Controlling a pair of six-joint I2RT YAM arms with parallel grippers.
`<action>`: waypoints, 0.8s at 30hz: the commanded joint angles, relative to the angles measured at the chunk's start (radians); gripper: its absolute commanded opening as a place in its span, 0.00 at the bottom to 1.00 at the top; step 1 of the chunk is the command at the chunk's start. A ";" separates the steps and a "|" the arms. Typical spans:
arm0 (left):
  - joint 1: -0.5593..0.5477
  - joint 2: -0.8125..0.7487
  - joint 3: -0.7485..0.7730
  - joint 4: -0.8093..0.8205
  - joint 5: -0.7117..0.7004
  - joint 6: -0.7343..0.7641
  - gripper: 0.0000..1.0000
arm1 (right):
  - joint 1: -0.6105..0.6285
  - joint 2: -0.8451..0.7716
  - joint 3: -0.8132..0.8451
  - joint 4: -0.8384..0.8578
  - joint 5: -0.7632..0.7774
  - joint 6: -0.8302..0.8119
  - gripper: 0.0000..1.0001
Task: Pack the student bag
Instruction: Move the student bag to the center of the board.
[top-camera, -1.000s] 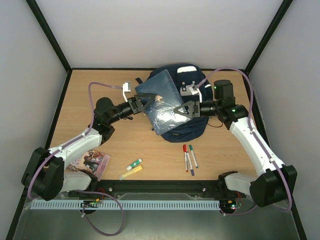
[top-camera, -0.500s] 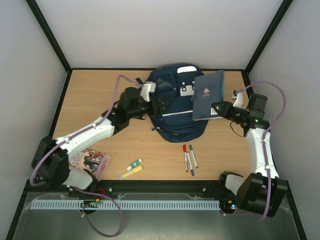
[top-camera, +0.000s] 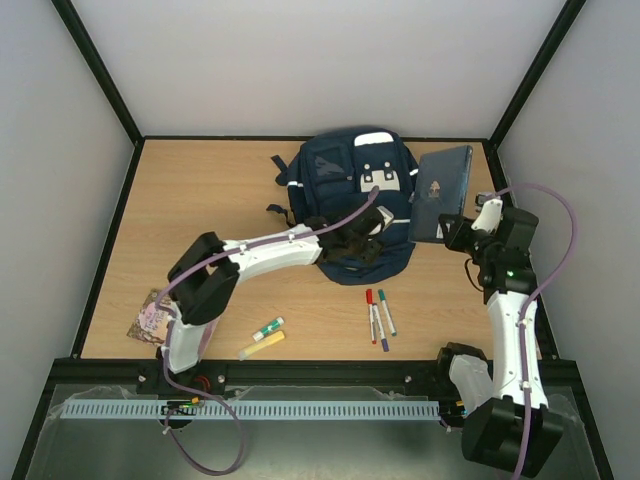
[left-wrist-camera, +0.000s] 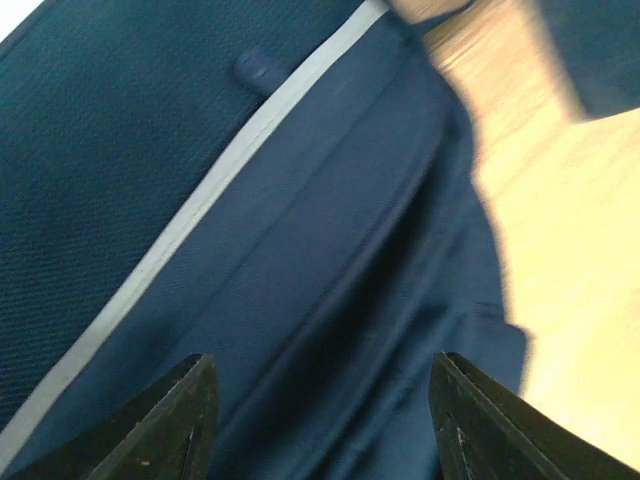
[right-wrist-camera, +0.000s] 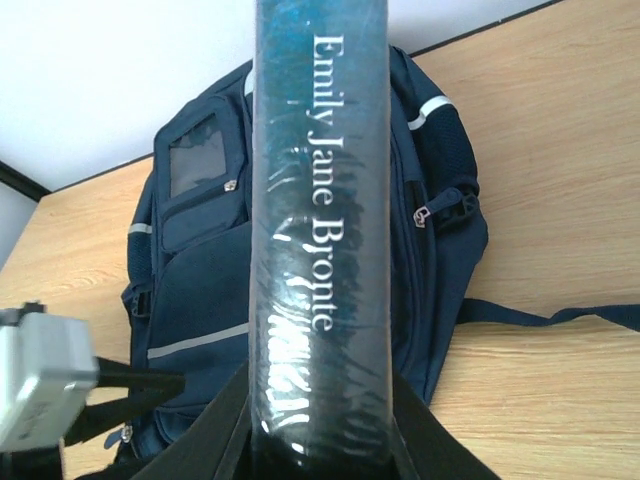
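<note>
Fabric on the student bag (top-camera: 345, 175) looks soft and floppy, so a seam or zip edge seems the firmest hold. It lies beneath the left gripper (left-wrist-camera: 318, 425), whose jaws stand apart, empty. The right gripper (top-camera: 449, 232), beside the bag, clamps an Emily Jane Bronte book (top-camera: 440, 188).

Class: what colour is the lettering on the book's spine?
White, on the book; right wrist view shows best.

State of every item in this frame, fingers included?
Bag: lying flat, front up, no pocket visibly open.
Book: upright beside the bag, not packed.
Right fingers: shut on the book.
Left fingers: open over the bag, holding nothing.
Markers: loose on the table.
Highlighters: loose on the table.
Magazine: flat on the table, partly hidden by the left arm.
</note>
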 joint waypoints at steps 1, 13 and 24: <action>0.012 0.047 0.057 -0.094 -0.237 0.066 0.61 | 0.001 -0.018 0.004 0.126 -0.020 -0.023 0.01; 0.412 -0.133 -0.191 0.104 -0.055 -0.392 0.67 | 0.001 -0.010 0.003 0.122 -0.040 -0.026 0.01; 0.563 0.083 -0.029 0.117 0.130 -0.477 0.67 | 0.001 0.000 0.002 0.117 -0.056 -0.035 0.01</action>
